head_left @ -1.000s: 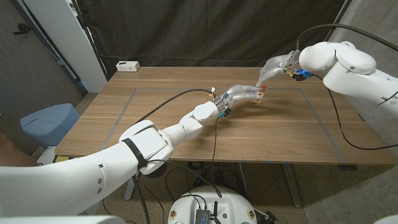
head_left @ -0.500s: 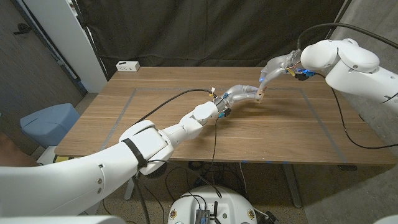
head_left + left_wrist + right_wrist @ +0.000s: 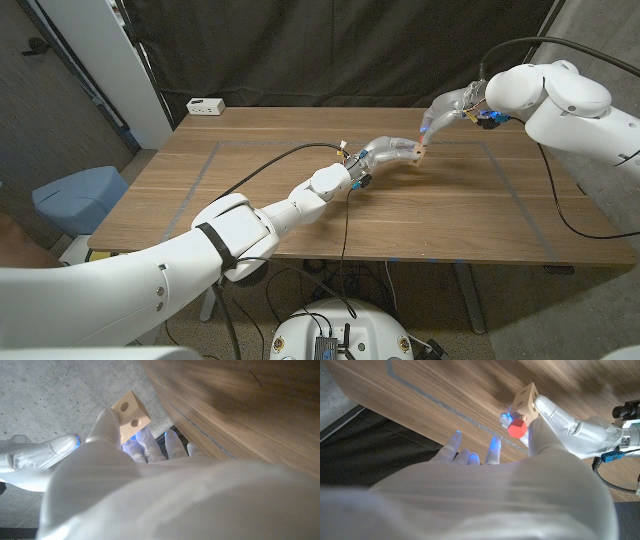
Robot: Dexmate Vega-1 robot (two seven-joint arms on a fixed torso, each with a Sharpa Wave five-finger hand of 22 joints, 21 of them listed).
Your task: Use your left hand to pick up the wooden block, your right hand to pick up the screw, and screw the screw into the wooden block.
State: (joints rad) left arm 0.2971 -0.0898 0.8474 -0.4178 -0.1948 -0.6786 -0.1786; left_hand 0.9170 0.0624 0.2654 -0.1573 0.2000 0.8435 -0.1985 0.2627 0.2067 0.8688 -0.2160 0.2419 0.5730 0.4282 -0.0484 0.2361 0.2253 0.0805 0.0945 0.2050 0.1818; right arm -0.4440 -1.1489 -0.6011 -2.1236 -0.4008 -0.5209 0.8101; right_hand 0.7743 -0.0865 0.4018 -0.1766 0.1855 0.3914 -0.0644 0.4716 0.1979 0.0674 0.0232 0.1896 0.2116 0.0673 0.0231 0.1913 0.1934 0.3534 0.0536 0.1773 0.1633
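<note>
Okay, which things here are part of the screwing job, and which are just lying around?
Part of the job:
- wooden block, held by the left hand
- red-headed screw, in the block

Just lying about:
- white box at the table's far left corner
- blue bin beside the table

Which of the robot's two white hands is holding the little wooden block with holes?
The left hand: it grips the small wooden block, while the right hand is open near the red-headed screw in it.

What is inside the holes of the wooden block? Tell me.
In the left wrist view the wooden block, held by the left hand, shows two empty holes. In the right wrist view the red-headed screw meets another face; its shaft is hidden.
</note>
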